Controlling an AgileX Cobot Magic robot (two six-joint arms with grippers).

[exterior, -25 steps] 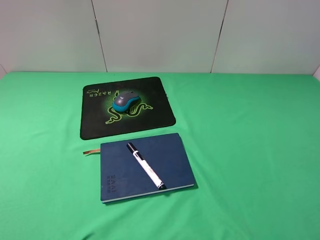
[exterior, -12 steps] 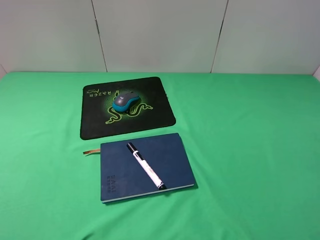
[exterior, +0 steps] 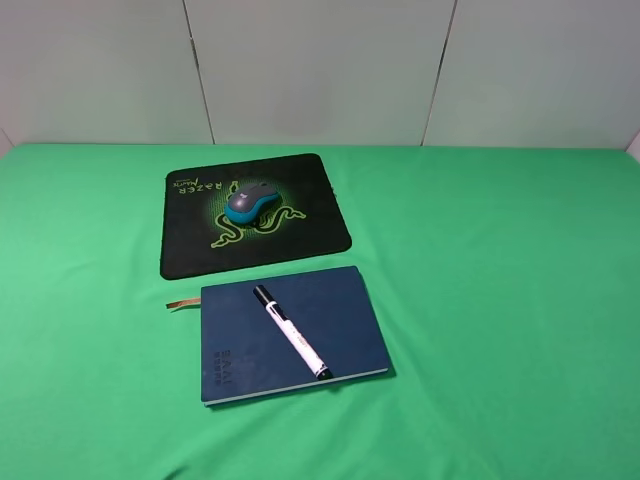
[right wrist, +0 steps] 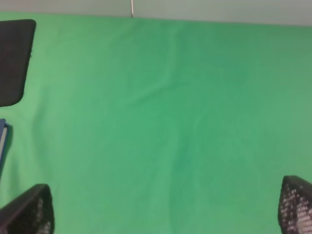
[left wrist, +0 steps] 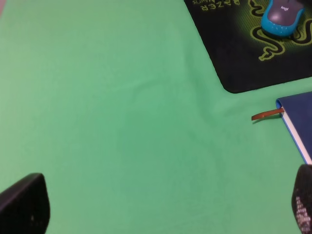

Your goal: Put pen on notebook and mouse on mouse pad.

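Observation:
The white pen [exterior: 290, 331] with black cap lies diagonally on the dark navy notebook [exterior: 340, 320], whose tan ribbon sticks out to the left. The grey and teal mouse [exterior: 251, 201] rests on the black mouse pad [exterior: 190, 240] with its green snake emblem. Neither arm shows in the high view. In the left wrist view the left gripper [left wrist: 161, 207] is open over bare green cloth, with the mouse [left wrist: 282, 15], the mouse pad [left wrist: 234, 53] and a notebook corner [left wrist: 300, 114] beyond it. The right gripper [right wrist: 165, 209] is open over bare cloth, holding nothing.
A green cloth [exterior: 500, 280] covers the whole table. Pale wall panels [exterior: 320, 70] stand behind the far edge. The right wrist view catches a corner of the mouse pad [right wrist: 14, 58] at its edge.

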